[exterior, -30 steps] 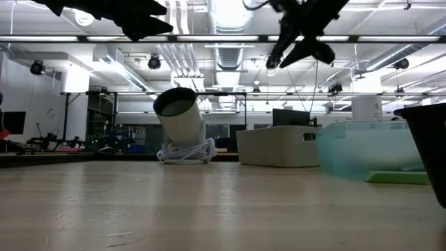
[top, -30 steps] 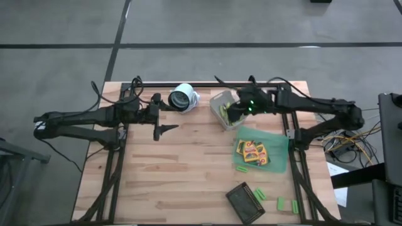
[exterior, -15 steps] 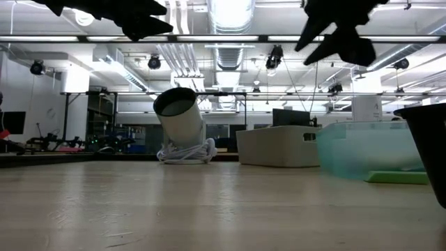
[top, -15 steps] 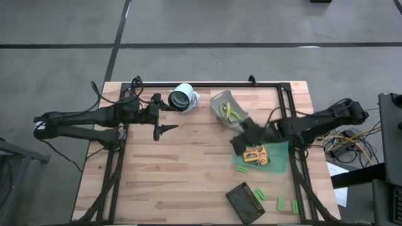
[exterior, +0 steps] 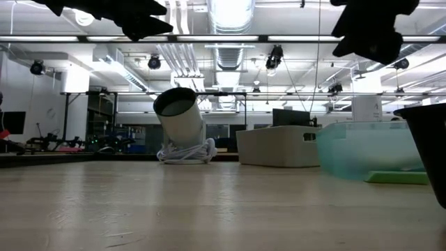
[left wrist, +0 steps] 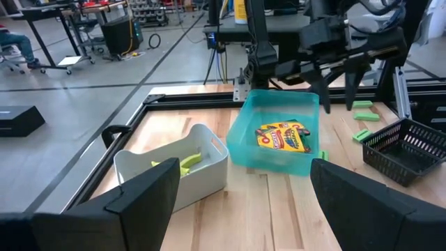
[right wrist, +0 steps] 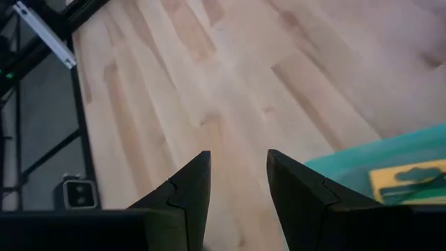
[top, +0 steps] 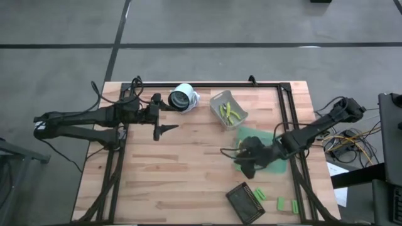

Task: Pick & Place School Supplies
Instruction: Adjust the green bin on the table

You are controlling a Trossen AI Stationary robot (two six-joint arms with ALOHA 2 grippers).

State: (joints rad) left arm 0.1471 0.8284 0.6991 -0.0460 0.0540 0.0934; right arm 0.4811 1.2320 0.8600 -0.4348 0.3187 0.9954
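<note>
A: Which arm's on it?

B: The right gripper (top: 240,157), hovering over the 9 o'clock edge of the green bin (top: 279,164). Fingers parted with a narrow gap, nothing between them (right wrist view shows only bare wood through the gap).

A: Where's the target?

B: The yellow packs (left wrist: 282,136) lie flat in that bin, just toward 3 o'clock of the fingertips, mostly hidden under the arm from above. Green blocks (top: 259,194) sit at 5 o'clock, beside the dark tray (top: 237,201).

A: Long axis?

B: Can't tell for the packs. Pliers (top: 230,113) are in the grey bin (top: 220,100), at 12 o'clock.

A: Left arm?

B: The left gripper (top: 164,129) is wide open, well apart at 9 o'clock. Right is clearly nearer.
</note>
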